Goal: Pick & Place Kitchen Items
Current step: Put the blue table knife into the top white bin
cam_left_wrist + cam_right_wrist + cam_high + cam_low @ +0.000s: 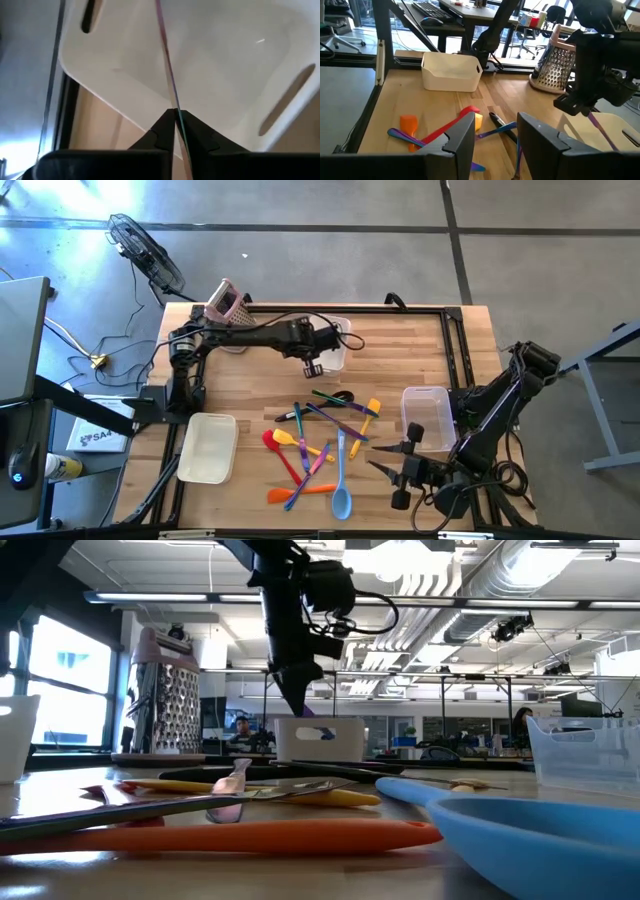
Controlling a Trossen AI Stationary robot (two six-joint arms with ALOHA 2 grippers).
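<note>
A slim purple utensil (167, 65) hangs pinched in the left gripper (313, 367), fingers all but closed on its handle, above the white bin (338, 345) at the table's far side; release looks next; remaining utensils (320, 445) lie mid-table; right gripper (393, 470) waits near, open and empty; pink grater (226, 302) stands clear.

Wooden table (250, 380); utensils (320, 445) heaped at lower centre; white bin (207, 448) lower left; clear bin (428, 418) right; grater (228, 302) upper left.
</note>
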